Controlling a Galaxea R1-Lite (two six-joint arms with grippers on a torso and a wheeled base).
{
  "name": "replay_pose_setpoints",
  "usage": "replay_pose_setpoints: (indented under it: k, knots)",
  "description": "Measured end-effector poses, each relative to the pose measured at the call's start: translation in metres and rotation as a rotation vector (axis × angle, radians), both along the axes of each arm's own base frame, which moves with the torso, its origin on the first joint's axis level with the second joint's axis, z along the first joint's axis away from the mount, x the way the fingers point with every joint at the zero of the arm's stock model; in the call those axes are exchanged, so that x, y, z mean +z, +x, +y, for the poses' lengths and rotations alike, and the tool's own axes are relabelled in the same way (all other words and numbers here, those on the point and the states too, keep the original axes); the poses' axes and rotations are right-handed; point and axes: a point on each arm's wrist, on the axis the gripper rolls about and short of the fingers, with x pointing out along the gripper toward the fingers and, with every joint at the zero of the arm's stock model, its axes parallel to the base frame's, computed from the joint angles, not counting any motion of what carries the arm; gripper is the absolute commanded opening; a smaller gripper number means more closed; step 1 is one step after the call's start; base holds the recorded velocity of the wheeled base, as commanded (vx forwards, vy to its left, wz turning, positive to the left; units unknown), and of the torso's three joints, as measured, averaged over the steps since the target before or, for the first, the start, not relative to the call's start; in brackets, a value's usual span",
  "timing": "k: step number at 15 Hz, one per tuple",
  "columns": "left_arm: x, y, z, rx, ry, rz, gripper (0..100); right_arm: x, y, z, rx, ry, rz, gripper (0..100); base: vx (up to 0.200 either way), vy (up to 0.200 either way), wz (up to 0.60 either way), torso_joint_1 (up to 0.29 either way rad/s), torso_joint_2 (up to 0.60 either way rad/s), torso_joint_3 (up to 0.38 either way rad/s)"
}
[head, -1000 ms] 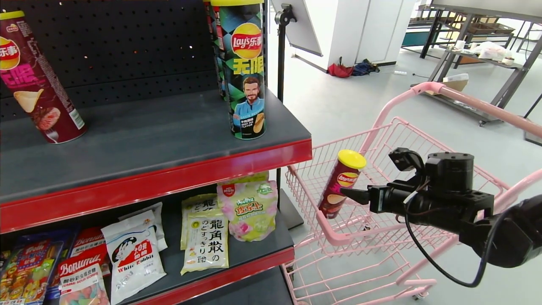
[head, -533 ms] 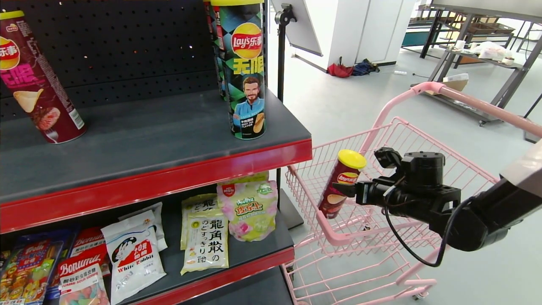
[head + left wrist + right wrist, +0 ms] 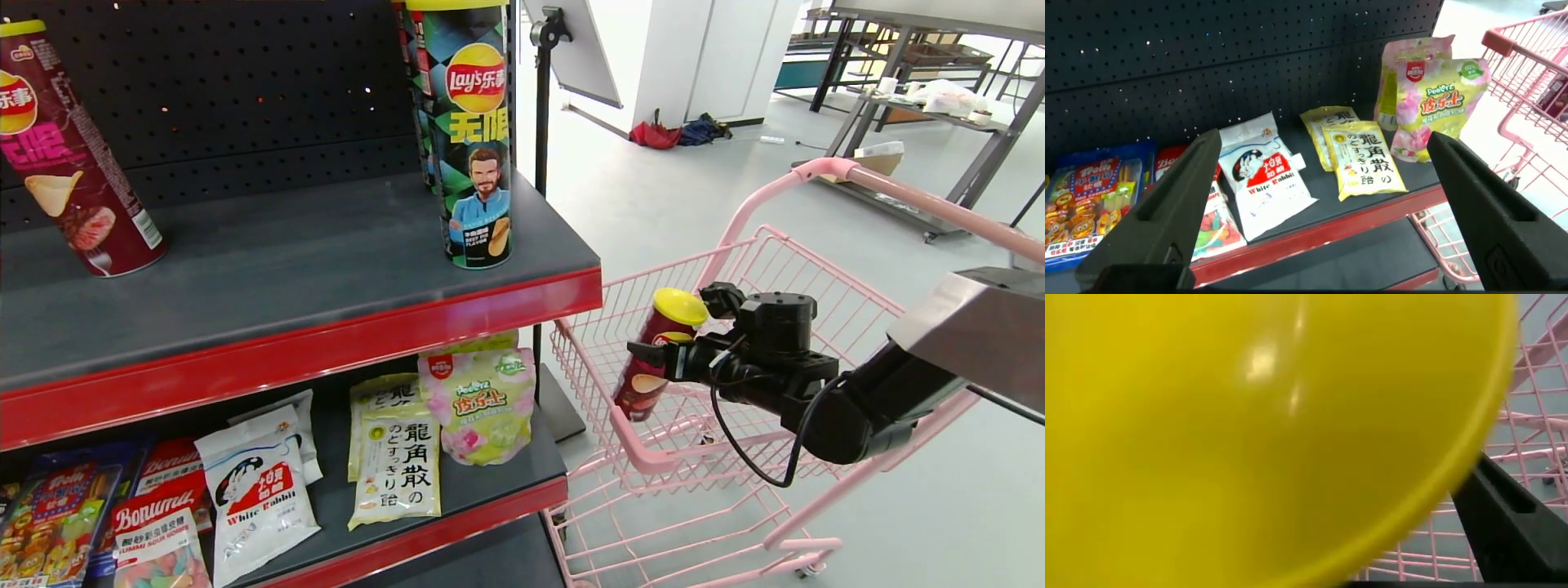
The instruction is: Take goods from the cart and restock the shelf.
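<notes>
Chip can [image 3: 645,388] leans lid-up in the cart's [image 3: 653,459] corner nearest the shelf [image 3: 286,269], its long axis tilted off upright. The right tool [image 3: 669,322], fingers apart, straddles the can just under the lid and is the nearer arm. The left tool [image 3: 1323,139], spread wide, faces the shelf, well apart from the cart.

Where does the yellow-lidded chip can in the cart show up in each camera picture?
Head view: chip can leaning in the pink cart, right of the shelf.
Left wrist view: perhaps the dark red patch behind cart wires; unsure.
Right wrist view: its yellow lid, very close.
Shared landmark: the pink cart.
</notes>
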Motion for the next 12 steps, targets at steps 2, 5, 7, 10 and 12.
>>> replay_pose_setpoints:
  k: [2,5,7,10,12]
  knots:
    - [0.000,0.000,0.000,0.000,0.000,0.000,100,-0.003,0.004,0.001,0.000,0.000,-0.001,100,0.000,0.000,0.00,0.000,0.00,0.000]
    - [0.000,0.000,0.000,0.000,0.000,0.000,100,-0.005,0.007,0.004,0.004,0.000,-0.001,0,0.000,0.000,0.00,0.000,0.00,0.000]
    - [0.000,0.000,0.000,0.000,0.000,0.000,100,-0.006,0.007,0.005,0.008,-0.002,0.000,0,0.000,0.000,0.00,0.000,0.00,0.000]
    - [0.000,0.000,0.000,0.000,0.000,0.000,100,-0.004,0.005,0.006,0.010,-0.008,-0.009,0,0.000,0.000,0.00,0.000,0.00,0.000]
    - [0.000,0.000,0.000,0.000,0.000,0.000,100,0.012,0.003,0.005,0.004,-0.004,-0.041,0,0.000,0.000,0.00,0.000,0.00,0.000]
